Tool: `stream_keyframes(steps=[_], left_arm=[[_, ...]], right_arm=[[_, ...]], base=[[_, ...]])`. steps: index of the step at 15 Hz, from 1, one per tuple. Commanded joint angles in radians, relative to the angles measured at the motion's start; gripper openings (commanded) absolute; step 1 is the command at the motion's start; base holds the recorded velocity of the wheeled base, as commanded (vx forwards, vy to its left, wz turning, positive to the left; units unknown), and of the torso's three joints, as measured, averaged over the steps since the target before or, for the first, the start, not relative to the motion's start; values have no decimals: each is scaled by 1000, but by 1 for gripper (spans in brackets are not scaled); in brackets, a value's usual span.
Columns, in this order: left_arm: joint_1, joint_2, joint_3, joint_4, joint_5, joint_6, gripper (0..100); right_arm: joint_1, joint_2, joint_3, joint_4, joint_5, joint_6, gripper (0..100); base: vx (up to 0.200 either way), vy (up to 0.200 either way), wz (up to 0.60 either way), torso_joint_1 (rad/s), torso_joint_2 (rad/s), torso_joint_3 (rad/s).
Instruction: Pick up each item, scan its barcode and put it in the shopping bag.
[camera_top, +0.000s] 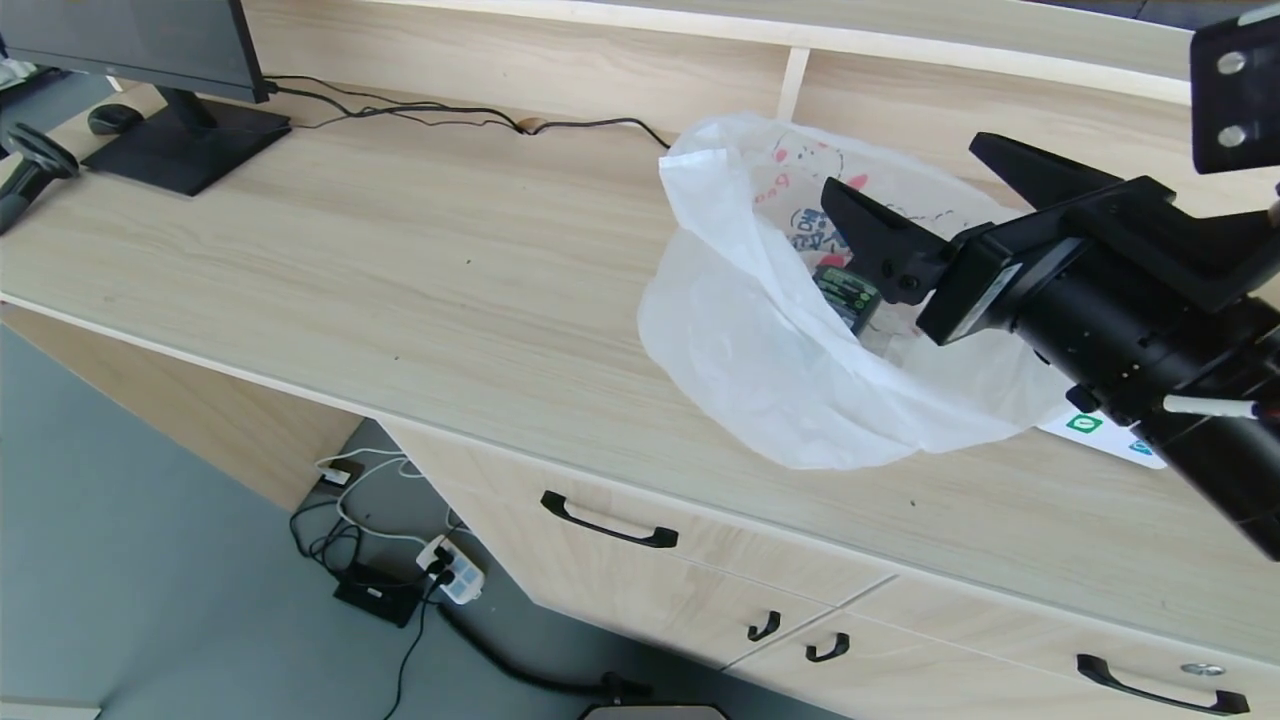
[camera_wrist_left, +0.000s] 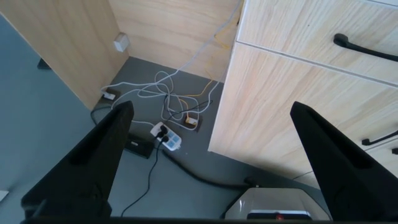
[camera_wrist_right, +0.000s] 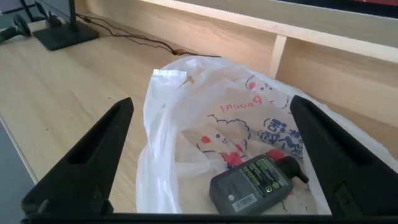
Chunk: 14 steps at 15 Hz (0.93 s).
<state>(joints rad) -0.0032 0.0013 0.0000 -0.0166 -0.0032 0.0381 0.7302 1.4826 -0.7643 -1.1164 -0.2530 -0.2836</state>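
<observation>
The right gripper (camera_top: 900, 165) spreads its fingers (camera_top: 870, 225) open above the white shopping bag (camera_top: 760, 340) on the counter (camera_top: 400, 260), the dark bottle (camera_wrist_right: 252, 183) lying inside below them, while the left gripper (camera_wrist_left: 211, 106) hangs open beside the drawers (camera_wrist_left: 298, 87).

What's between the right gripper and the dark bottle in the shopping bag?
Nothing solid: in the right wrist view the open right gripper hangs over the shopping bag mouth, and the dark bottle lies uncovered on the bag's bottom.
</observation>
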Motion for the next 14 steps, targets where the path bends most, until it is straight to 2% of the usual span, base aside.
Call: stream_keyframes(steps=[1,3,14], left_arm=[[0,0,0,0,0,0,100],[0,0,0,0,0,0,100],[0,0,0,0,0,0,100]], right_arm=[[9,-10,19,1,1,-3,100],[9,-8,29,1,4,4,100],[9,-13,95,-5,11,57,100]], base=[[0,0,0,0,0,0],[0,0,0,0,0,0],[0,0,-600,2,1,4]])
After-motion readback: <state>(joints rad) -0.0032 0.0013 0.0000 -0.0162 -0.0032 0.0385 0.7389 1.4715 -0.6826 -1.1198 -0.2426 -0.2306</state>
